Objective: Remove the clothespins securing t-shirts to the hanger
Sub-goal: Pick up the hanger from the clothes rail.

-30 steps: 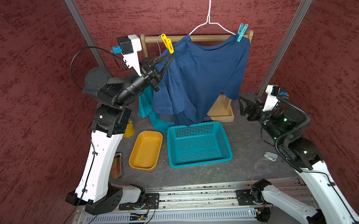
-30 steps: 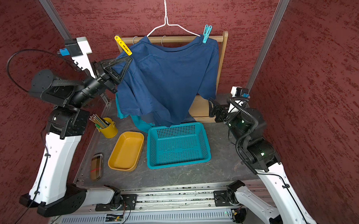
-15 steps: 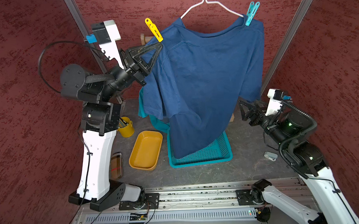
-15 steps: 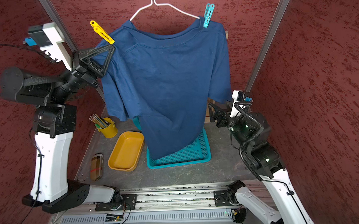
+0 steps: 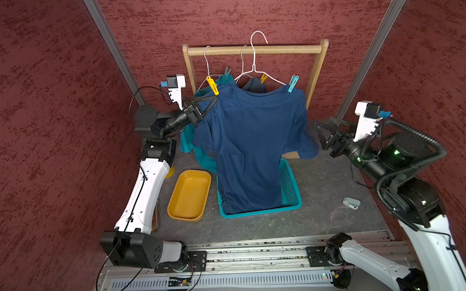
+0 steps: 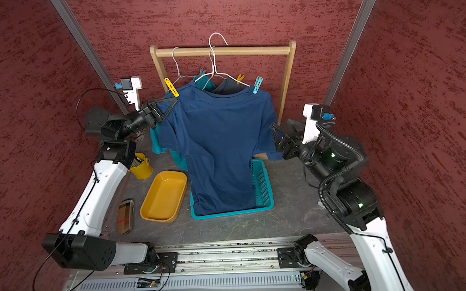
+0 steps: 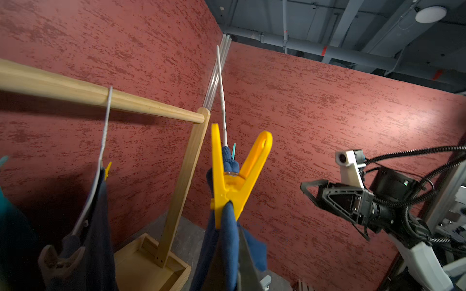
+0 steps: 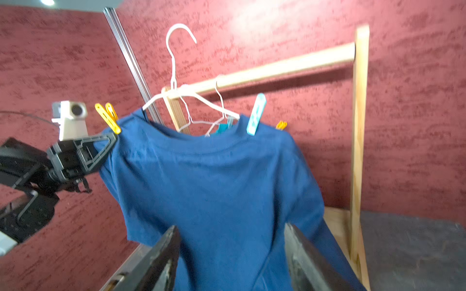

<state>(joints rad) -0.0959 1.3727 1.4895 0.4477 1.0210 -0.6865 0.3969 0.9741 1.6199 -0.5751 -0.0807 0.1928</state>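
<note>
Robot lab cell: red partition walls (image 5: 247, 13), aluminium base rail (image 5: 258, 254), exposed ceiling pipes (image 7: 327, 49)

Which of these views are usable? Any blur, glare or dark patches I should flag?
Right wrist view: soft all over with motion blur, the blue t-shirt and teal clothespin smeared, pale glare on the wall. Left wrist view: yellow clothespin sharp, navy t-shirt in deep shadow. Both top views: crisp, except the blue sleeve blurring beside the right hand.
</note>
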